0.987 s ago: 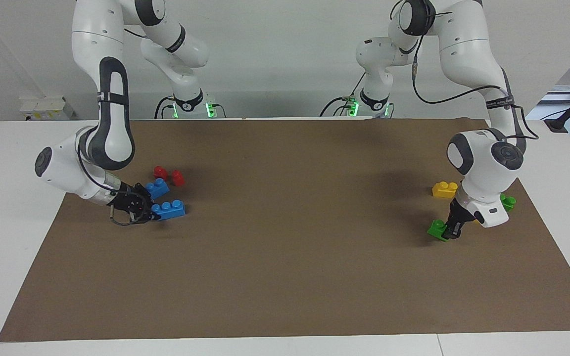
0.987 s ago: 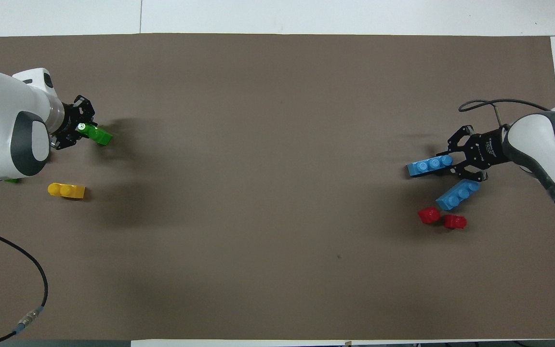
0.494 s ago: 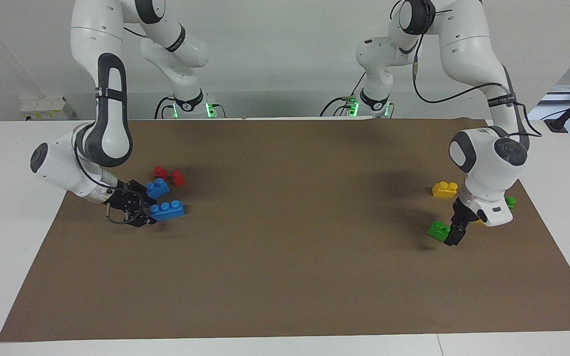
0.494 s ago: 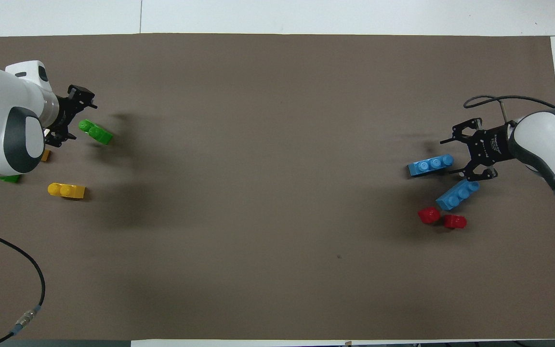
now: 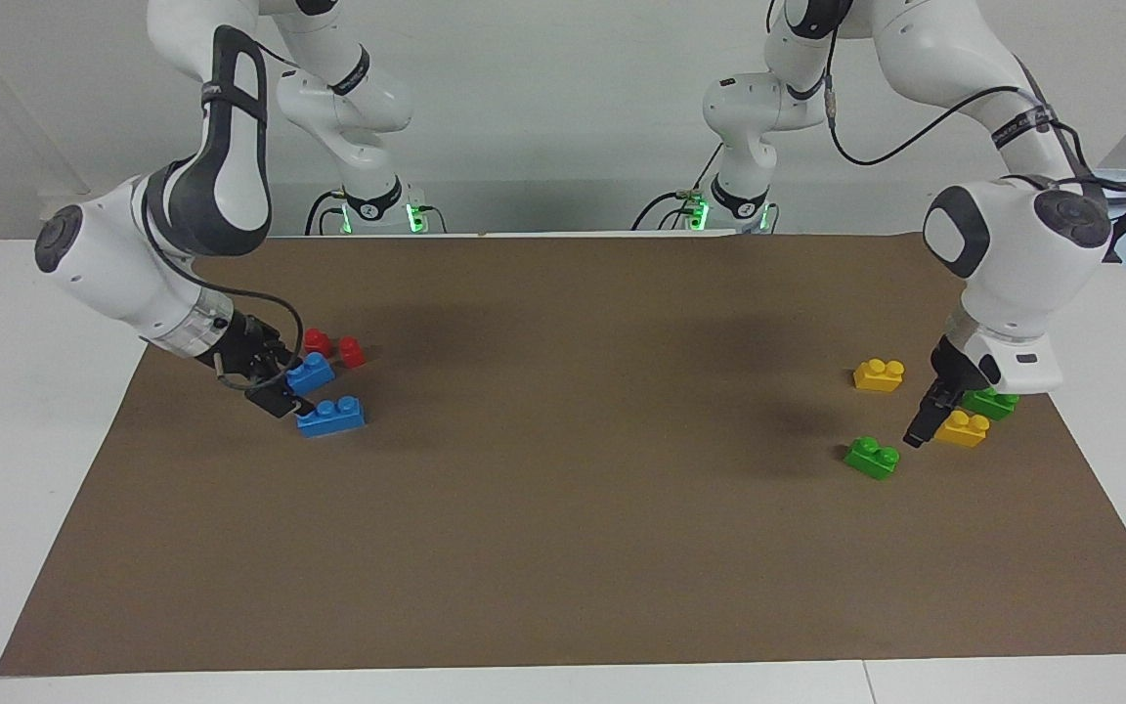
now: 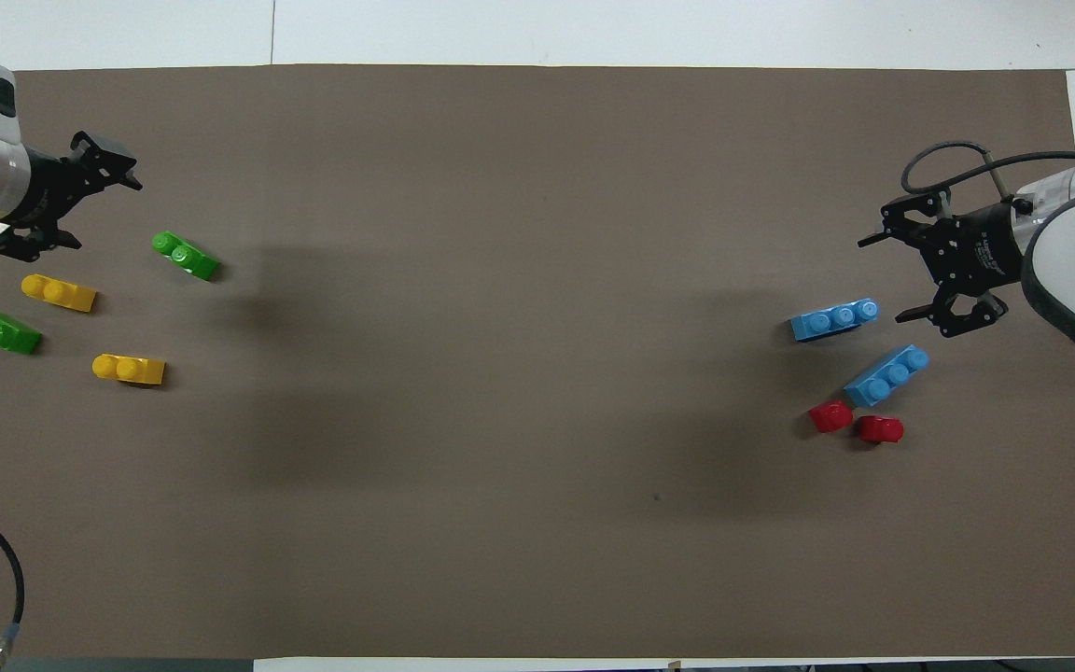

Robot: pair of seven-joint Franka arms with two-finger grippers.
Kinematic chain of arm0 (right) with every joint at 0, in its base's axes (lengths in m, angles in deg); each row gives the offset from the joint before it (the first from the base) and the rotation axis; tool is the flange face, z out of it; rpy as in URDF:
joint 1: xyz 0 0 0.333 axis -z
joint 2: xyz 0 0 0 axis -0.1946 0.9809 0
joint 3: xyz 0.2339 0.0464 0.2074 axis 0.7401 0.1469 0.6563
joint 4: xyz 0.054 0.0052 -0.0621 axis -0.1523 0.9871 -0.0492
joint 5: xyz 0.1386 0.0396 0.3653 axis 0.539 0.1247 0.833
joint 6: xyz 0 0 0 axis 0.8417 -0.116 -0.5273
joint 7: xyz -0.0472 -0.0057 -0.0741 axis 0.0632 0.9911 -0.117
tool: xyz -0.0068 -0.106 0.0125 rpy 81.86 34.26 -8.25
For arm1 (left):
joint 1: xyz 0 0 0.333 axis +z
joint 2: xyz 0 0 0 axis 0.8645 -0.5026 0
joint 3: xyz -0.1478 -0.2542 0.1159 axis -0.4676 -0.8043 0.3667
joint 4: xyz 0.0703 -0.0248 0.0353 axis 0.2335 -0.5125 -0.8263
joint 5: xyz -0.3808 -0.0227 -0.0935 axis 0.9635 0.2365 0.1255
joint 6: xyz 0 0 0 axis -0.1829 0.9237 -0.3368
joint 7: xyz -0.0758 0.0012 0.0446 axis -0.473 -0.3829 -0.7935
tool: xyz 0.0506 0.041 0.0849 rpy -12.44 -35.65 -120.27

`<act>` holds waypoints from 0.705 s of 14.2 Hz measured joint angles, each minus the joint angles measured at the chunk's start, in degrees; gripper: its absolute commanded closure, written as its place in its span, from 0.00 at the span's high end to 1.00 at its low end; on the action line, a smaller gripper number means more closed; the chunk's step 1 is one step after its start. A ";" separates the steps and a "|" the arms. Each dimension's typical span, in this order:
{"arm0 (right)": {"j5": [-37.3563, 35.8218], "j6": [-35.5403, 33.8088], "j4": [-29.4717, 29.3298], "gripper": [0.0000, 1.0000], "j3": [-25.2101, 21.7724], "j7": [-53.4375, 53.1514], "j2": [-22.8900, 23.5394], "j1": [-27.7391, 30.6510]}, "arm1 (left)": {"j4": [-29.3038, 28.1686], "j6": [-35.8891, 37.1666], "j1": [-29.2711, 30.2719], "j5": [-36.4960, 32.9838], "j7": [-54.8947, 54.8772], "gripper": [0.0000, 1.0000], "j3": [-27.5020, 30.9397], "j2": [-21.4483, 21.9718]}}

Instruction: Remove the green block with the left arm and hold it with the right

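Note:
The bright-green block (image 5: 871,457) lies free on the brown mat (image 5: 563,548) at the left arm's end; it also shows in the overhead view (image 6: 185,256). My left gripper (image 5: 925,420) is open and empty, raised over the mat beside the block, apart from it; the overhead view (image 6: 94,205) shows its spread fingers. My right gripper (image 5: 278,386) is open and empty, raised beside two blue bricks (image 5: 330,416) at the right arm's end; it also shows in the overhead view (image 6: 883,280).
A darker green brick (image 6: 1,331) and two yellow bricks (image 6: 59,292) (image 6: 129,369) lie nearer to the robots than the green block. Two red pieces (image 6: 831,416) lie just nearer to the robots than the blue bricks (image 6: 834,319).
My left gripper let go of the green block, opened and rose away from it. My right gripper let go of a blue brick and drew back upward.

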 measured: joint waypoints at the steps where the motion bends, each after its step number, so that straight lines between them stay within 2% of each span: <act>1: -2.15 -1.89 -0.70 1.00 0.09 2.21 -1.88 -0.82 | 1.73 3.43 0.01 0.00 -4.09 1.00 0.00 0.88; 3: -6.16 -6.62 -2.81 1.00 0.26 6.82 -5.89 -2.01 | 4.85 9.80 0.10 0.00 -13.39 1.00 0.07 2.86; 6: -10.45 -12.40 -5.44 1.00 0.42 13.58 -11.14 -3.57 | 6.50 16.63 0.18 0.01 -24.16 1.00 0.23 6.84; 8: -12.27 -13.39 -5.70 1.00 0.49 22.35 -13.71 -3.68 | 6.56 21.69 0.14 0.02 -29.90 1.00 0.14 10.38; 10: -14.35 -13.41 -5.89 1.00 0.30 32.65 -14.37 -3.43 | 6.37 24.87 0.08 0.02 -32.99 1.00 0.00 13.14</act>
